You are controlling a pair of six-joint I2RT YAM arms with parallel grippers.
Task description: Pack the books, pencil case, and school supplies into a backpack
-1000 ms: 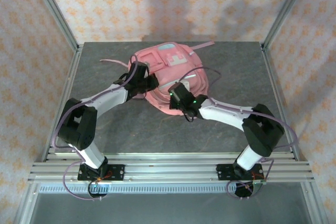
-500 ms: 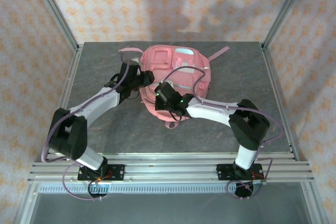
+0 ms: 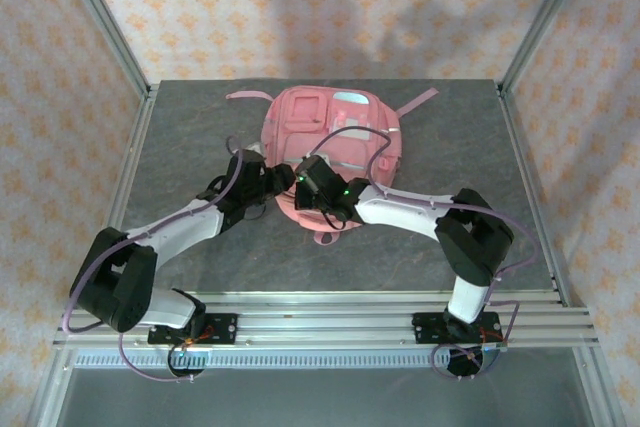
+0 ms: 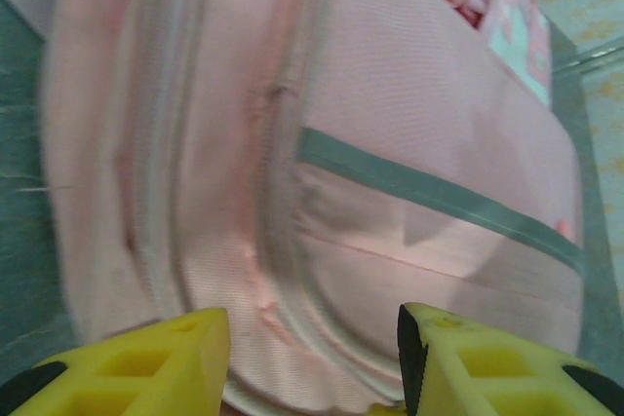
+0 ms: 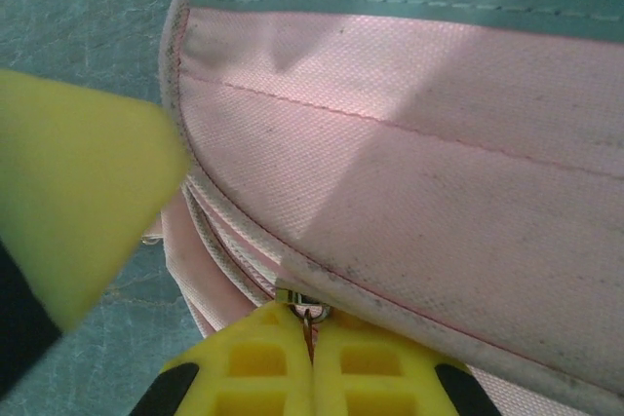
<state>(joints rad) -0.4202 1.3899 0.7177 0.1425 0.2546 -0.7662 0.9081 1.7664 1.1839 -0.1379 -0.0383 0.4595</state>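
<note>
On grey bench [image 3: 190,147], far-middle: 1 pink backpack [image 3: 335,127], front up. 2 arms: left hand [image 4: 307,367] w/ fingers apart by bag's edge, gripping nothing; right hand [image 5: 312,343] pinched together on zip pull [image 5: 308,317]. Orange-patterned walls [image 3: 300,7], metal frame [image 3: 105,37].

Top external: fixed high behind arm bases, tilted down, whole table [image 3: 190,237] taken in from afar. Left wrist: backpack [image 4: 409,114] side viewed close, slantwise. Right wrist: backpack's lower seam viewed closer still. Backpack shared by all views.
</note>
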